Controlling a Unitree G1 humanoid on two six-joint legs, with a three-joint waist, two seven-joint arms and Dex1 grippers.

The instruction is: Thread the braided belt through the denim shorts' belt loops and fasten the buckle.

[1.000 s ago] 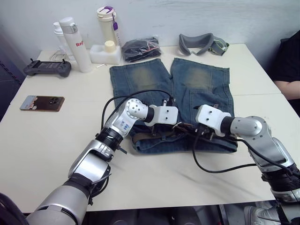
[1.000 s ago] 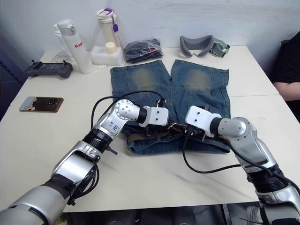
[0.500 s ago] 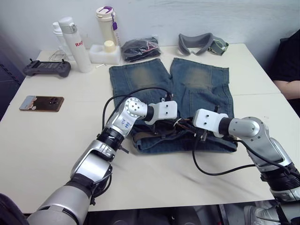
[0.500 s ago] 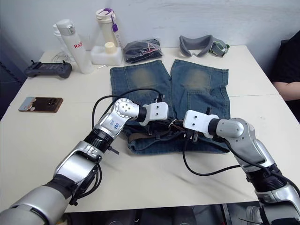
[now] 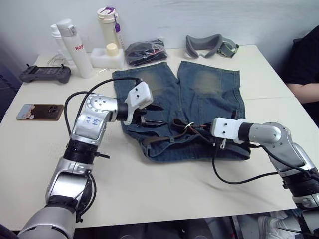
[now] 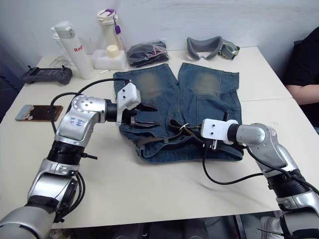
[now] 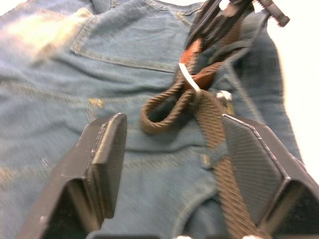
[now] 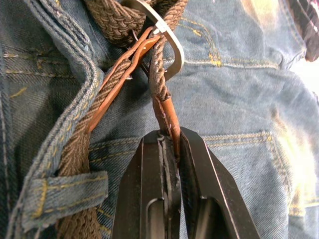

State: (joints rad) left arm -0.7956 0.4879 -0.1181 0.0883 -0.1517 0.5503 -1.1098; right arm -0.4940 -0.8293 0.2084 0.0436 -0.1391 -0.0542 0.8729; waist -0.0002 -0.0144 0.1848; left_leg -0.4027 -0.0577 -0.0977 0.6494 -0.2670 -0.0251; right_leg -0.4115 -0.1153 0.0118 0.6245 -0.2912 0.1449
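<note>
A: Where does the braided belt (image 5: 164, 139) lie?

B: Along the denim shorts (image 5: 199, 94) waistband. My right gripper (image 8: 169, 142), nearer, pinches its tip by the buckle (image 8: 167, 37); my left gripper (image 7: 169, 144) hangs open.

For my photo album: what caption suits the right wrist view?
Right gripper pinching the braided belt end beside the buckle on denim shorts.

Left gripper (image 7: 172, 149) hangs with jaws spread wide, forearm bent inward. Right gripper (image 8: 169, 144) has jaws pinched together, arm stretched leftward.
</note>
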